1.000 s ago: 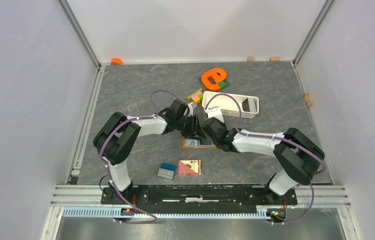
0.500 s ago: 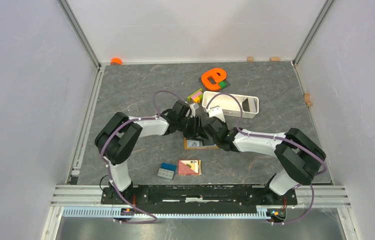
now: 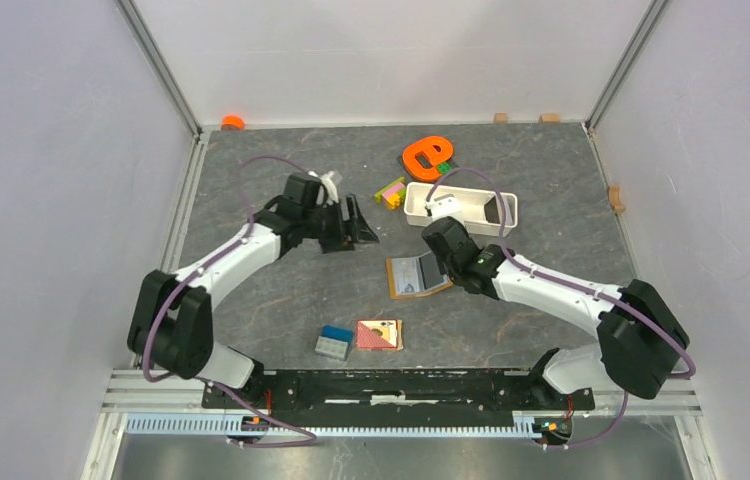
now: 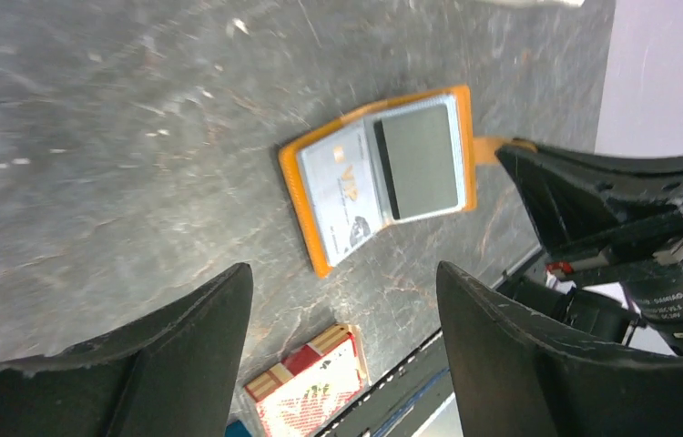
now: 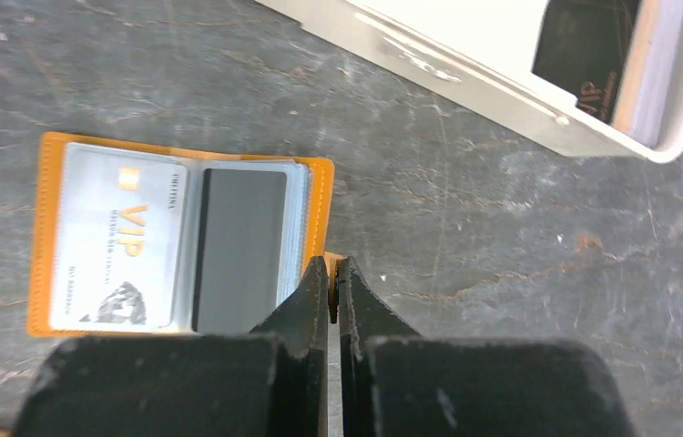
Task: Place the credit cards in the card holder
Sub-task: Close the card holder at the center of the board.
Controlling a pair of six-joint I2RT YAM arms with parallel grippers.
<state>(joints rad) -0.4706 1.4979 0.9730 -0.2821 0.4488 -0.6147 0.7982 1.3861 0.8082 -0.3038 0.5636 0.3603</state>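
The tan-orange card holder (image 3: pixel 411 276) is held open above the grey table. It also shows in the left wrist view (image 4: pixel 383 173) and the right wrist view (image 5: pixel 174 237). A pale VIP credit card (image 5: pixel 119 238) sits in its left pocket and a dark grey card (image 5: pixel 239 246) in its right pocket. My right gripper (image 3: pixel 443 272) (image 5: pixel 331 269) is shut on the holder's small clasp tab at its right edge. My left gripper (image 3: pixel 363 228) (image 4: pixel 342 273) is open and empty, up and to the left of the holder.
A white tray (image 3: pixel 421 211) (image 5: pixel 465 77) behind the holder holds a dark card (image 5: pixel 593 55) and pale cards. A red-and-tan tile (image 3: pixel 379 334) (image 4: pixel 306 391) and a blue-and-grey block (image 3: pixel 334 342) lie near the front. An orange shape (image 3: pixel 426 155) and coloured blocks (image 3: pixel 389 190) lie behind.
My left arm has pulled back up and left, away from the holder. My right gripper moved up with the holder, which turned a little and now hangs uncovered and open.
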